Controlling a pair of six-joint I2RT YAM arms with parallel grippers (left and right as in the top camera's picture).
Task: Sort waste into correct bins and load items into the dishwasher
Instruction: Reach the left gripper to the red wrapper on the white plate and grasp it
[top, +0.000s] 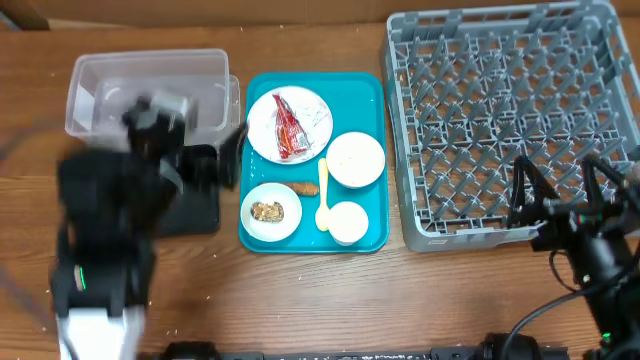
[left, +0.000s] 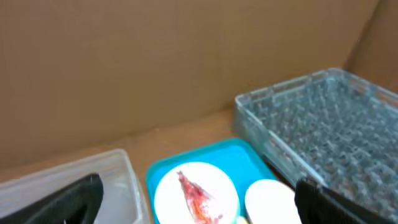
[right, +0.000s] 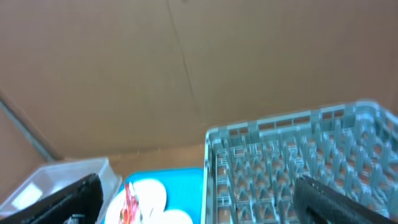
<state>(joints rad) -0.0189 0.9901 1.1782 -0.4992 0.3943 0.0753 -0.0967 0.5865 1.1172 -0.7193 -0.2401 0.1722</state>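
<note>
Grippers both wide, holding nothing.
L gripper (left: 199, 185) near clear tub (top: 100, 80), upper left; R gripper (top: 556, 188) at edge of grey rack (top: 480, 80), lower right; red wrapper (top: 289, 128) on white plate (top: 318, 115), mid frame.

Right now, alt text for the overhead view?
A teal tray mid-table holds a plate with a red wrapper, a bowl, a cup, a lump in a second bowl, a spoon and a stick. Left of it, a clear tub and black tray lie partly under the blurred left arm; a grey rack stands right, the right arm at its near corner.
</note>
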